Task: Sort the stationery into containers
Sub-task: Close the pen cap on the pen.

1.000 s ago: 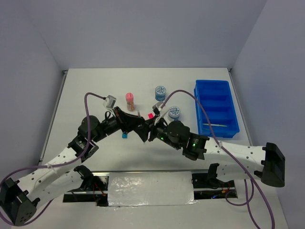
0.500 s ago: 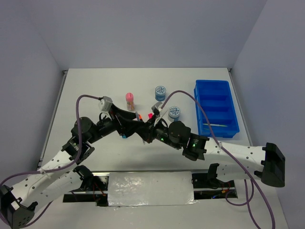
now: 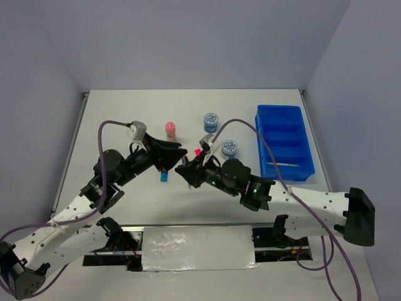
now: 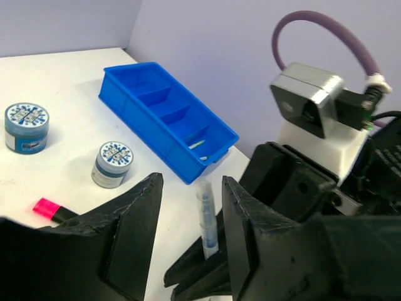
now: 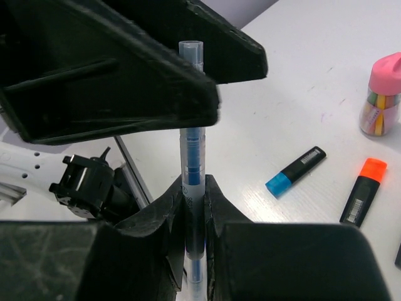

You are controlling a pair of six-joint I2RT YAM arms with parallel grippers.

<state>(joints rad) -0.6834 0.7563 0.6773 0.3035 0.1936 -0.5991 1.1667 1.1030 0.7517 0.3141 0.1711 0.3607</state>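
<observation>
My right gripper (image 5: 193, 188) is shut on a thin pale pen (image 5: 191, 113) with a blue core and holds it upright above the table. My left gripper (image 4: 190, 207) is open, with its jaws either side of that pen's (image 4: 207, 219) upper end and not touching it. In the top view the two grippers, left (image 3: 180, 155) and right (image 3: 187, 174), meet at the table's middle. The blue tray (image 3: 258, 135) stands at the right with a pale pen (image 3: 282, 164) in its nearest compartment. Blue-capped (image 5: 294, 171), orange-capped (image 5: 363, 194) and pink-capped (image 4: 47, 209) highlighters lie on the table.
Two blue-white jars (image 3: 211, 121) (image 3: 229, 148) stand left of the tray. The pink-topped tube (image 3: 170, 130) stands upright behind the left gripper. The blue-capped highlighter (image 3: 163, 176) lies under the left arm. Both arms cross the table's near middle.
My left gripper has drawn back a little up and to the left, away from the right gripper. The right gripper has stayed in place with the pen.
</observation>
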